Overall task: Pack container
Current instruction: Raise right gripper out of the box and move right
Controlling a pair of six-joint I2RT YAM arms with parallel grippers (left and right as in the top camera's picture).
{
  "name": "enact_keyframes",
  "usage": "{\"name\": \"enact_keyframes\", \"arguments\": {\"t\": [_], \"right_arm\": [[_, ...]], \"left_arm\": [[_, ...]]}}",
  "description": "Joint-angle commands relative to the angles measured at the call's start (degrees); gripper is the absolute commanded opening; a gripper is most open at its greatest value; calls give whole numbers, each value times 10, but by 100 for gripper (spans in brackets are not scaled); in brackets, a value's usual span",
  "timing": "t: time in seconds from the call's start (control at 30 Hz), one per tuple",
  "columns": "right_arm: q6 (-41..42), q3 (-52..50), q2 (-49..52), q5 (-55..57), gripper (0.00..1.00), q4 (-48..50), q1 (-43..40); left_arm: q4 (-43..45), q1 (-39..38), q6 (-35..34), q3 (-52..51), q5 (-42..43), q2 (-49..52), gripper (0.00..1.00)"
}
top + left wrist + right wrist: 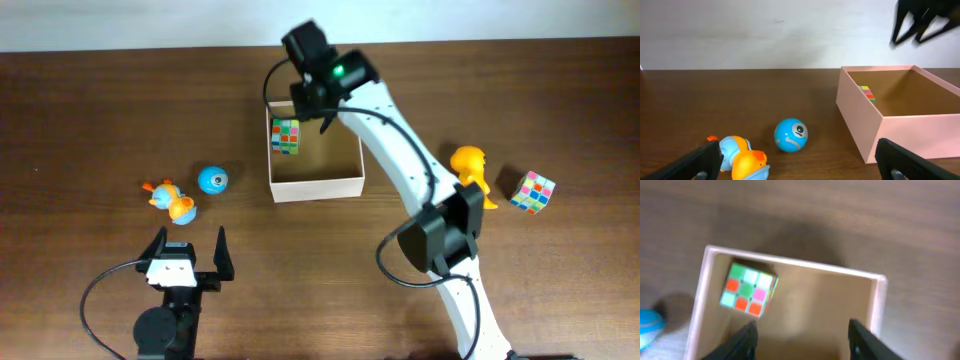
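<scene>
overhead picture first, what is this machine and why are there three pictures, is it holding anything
Two robot arms stand at a wooden table. One picture looks down from above; the other two come from cameras on the wrists. The right pincer hovers open over the container, where one colour cube lies. The left pincer is open near a blue ball and an orange-and-blue duck. A yellow toy and a second cube lie beside the right arm. Nothing is held.

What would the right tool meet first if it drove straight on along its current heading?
Probably the bare floor of the container: the open right tool points down into it, with the Rubik's cube off to one side of its line. Depth is unclear.
</scene>
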Motion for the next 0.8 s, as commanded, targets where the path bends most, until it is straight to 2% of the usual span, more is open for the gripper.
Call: {"name": "enact_keyframes", "arguments": {"t": [0.0,0.23,0.43,0.63,0.77], "right_arm": [[45,100,-32,47,56,-65,-27],[116,228,-32,55,65,-228,-123],[90,225,-32,-45,68,-236,-206],[66,154,-70,-48,68,-236,-256],[71,25,-145,-2,67,-236,-283]], "left_arm": [[1,3,9,-4,-2,-4,99],[1,3,9,-4,-2,-4,99],[1,3,9,-4,-2,-4,99],[1,3,9,-4,-2,-4,99],[1,3,9,-4,-2,-4,99]]}}
